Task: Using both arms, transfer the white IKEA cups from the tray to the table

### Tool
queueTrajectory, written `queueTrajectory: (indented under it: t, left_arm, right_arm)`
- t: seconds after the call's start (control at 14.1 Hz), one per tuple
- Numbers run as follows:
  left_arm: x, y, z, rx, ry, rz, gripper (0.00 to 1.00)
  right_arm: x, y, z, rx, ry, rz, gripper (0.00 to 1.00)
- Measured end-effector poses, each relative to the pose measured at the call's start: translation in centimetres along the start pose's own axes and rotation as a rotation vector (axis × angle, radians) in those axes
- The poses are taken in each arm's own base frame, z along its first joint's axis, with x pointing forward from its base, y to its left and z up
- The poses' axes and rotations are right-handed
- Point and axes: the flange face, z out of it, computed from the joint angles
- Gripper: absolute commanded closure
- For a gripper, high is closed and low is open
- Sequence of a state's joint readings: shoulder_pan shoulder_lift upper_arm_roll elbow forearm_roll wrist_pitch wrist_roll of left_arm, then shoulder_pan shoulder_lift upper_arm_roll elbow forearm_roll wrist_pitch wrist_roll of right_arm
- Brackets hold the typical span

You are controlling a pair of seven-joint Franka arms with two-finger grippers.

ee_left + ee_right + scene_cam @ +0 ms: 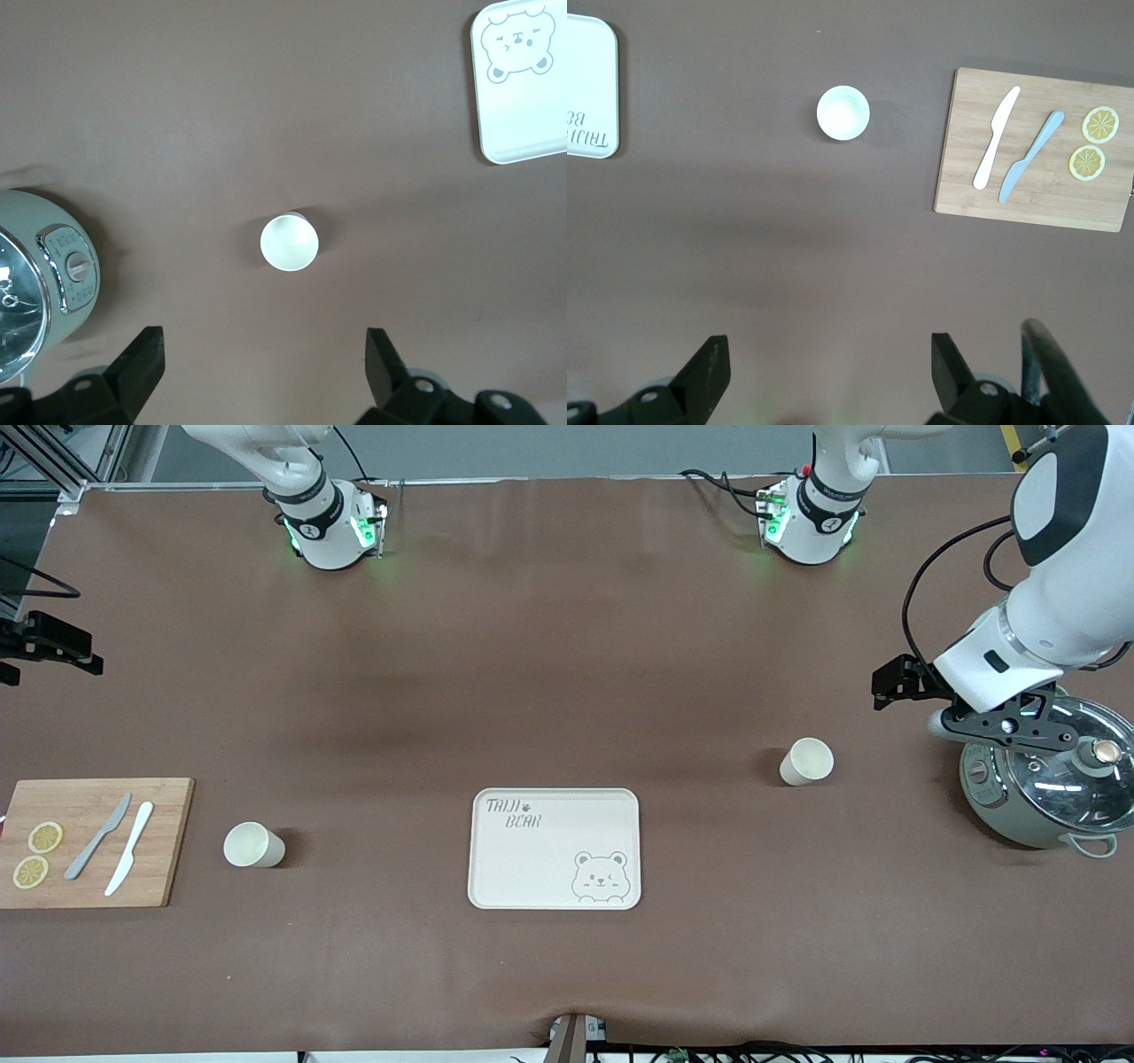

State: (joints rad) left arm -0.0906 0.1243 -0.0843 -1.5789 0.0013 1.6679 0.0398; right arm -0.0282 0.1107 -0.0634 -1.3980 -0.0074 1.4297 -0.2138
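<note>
Two white IKEA cups stand upright on the brown table. One cup is toward the left arm's end, beside a pot; it also shows in the left wrist view. The other cup stands between the bear-printed tray and a cutting board; it also shows in the right wrist view. My left gripper hangs over the table next to the pot, open and empty. My right gripper is up at the right arm's end of the table, open and empty. The tray holds nothing.
A green pot with a glass lid stands at the left arm's end, under the left wrist. A wooden cutting board with two knives and two lemon slices lies at the right arm's end. The arm bases stand along the table's edge farthest from the front camera.
</note>
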Motion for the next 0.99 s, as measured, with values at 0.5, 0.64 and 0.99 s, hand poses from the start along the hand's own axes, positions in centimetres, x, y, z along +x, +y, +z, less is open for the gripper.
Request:
queueTrajectory:
  t: [0.5,0.64,0.99]
  left_arm:
    - [0.0,-0.3,-0.5,0.001,0.01,-0.006,0.0]
    - [0.0,-0.4,-0.5,0.001,0.01,-0.008,0.0]
    - [0.0,-0.6,-0.5,0.001,0.01,-0.011,0.0]
  right_arm:
    - [1.2,-0.4,3.1,-0.002,0.005,0.013,0.0]
    - [1.2,-0.4,3.0,-0.002,0.005,0.013,0.0]
    - [1.1,-0.4,3.0,-0.002,0.004,0.015,0.0]
